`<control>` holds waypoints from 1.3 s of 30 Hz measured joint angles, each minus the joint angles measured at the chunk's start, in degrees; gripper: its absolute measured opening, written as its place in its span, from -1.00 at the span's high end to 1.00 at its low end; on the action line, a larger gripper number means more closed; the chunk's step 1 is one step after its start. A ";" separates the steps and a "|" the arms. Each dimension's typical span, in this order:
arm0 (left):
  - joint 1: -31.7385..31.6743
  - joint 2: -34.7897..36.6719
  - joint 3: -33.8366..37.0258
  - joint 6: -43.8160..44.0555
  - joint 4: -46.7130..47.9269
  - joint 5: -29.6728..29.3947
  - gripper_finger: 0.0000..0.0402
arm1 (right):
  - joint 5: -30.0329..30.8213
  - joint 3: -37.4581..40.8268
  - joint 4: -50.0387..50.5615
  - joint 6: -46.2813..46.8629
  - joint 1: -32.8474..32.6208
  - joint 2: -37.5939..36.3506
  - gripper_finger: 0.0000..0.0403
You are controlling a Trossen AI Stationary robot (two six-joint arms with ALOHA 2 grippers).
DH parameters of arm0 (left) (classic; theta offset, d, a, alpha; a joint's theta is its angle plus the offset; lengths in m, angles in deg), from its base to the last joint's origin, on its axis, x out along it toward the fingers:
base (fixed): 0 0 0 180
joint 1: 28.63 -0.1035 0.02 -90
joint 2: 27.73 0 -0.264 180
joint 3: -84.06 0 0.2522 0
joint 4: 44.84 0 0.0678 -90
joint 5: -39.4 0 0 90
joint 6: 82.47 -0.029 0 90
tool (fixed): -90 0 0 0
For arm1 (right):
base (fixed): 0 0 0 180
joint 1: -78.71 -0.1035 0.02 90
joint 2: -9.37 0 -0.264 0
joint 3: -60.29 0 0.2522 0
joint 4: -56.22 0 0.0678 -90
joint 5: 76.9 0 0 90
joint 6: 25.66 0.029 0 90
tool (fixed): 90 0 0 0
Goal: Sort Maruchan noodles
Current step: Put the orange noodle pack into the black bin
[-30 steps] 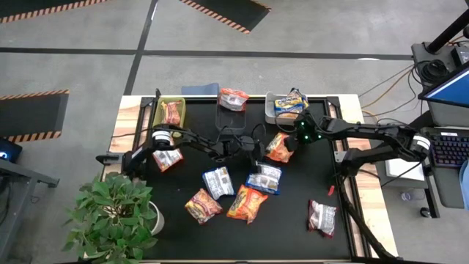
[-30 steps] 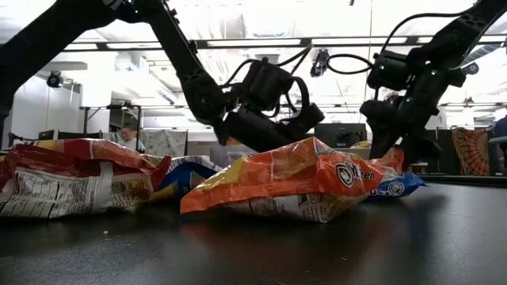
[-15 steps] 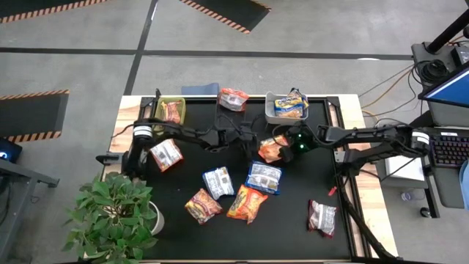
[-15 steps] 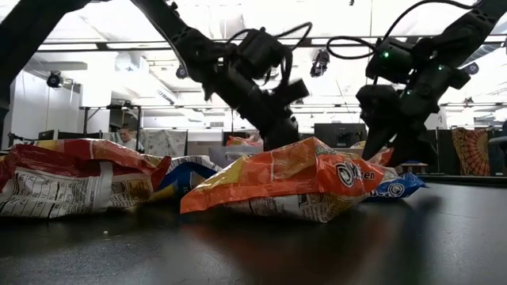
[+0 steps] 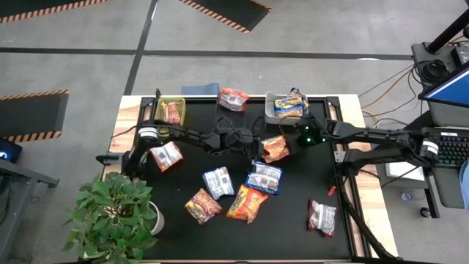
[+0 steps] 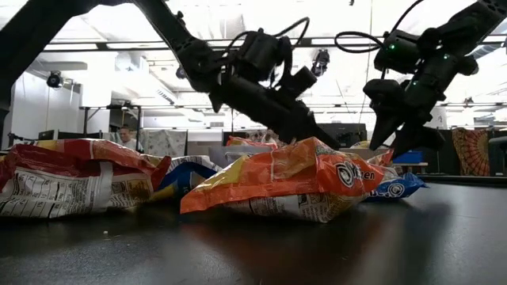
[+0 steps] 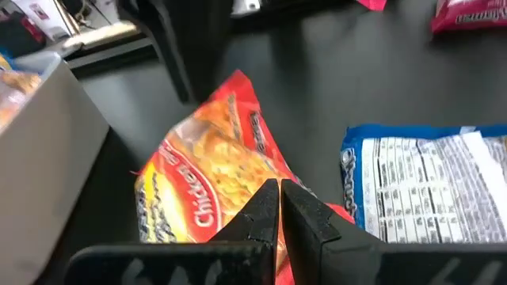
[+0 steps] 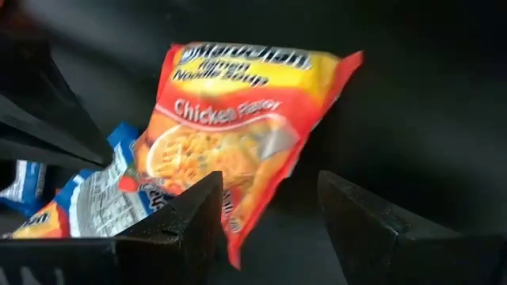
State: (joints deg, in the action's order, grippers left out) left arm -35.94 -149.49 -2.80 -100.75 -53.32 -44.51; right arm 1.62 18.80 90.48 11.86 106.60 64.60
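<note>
An orange-red chicken-flavour packet (image 5: 275,148) lies flat on the black table between both grippers. My left gripper (image 7: 279,194) reaches across from the table's left and is shut on nothing, close by the packet (image 7: 214,166). My right gripper (image 8: 265,210) is open and stands just right of the packet (image 8: 238,127), apart from it. Other packets lie on the table: a blue one (image 5: 264,177), a silver one (image 5: 218,182), two orange ones (image 5: 248,204) (image 5: 204,206), and white-and-red ones (image 5: 167,155) (image 5: 322,217). My left gripper has its shut fingers (image 7: 265,207) by the orange packet's end nearest the left arm (image 7: 238,207), coming slanting down from the table's left. The packet lies on the table.
Three bins stand along the far edge: a green one (image 5: 179,103) holding an orange packet, a dark mesh one (image 5: 223,119) under a red-and-white packet, and a white one (image 5: 271,99) holding blue-and-yellow packets. A potted plant (image 5: 113,213) stands at the near left corner.
The right gripper moved with the orange packet a little toward the table's left, then drew back toward the right and rose, leaving the packet on the table. The left gripper rose, swung toward the far edge and reached right toward the packet.
</note>
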 joint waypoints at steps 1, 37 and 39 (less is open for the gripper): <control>0.02 -0.65 0.00 0.46 -0.56 0.00 1.00 | 0.13 0.00 0.25 -0.55 0.56 -0.59 0.03; 0.15 -1.56 0.00 -2.18 12.81 -0.11 1.00 | -2.72 0.26 -9.33 6.66 -4.57 3.88 0.03; 0.15 -1.57 0.01 -2.18 12.61 -0.11 1.00 | -0.12 0.26 -9.40 7.87 -6.06 4.55 0.03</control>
State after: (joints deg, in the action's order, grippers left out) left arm -35.79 -151.07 -2.79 -102.94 -40.71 -44.62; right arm 1.50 19.06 81.08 19.73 100.54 69.15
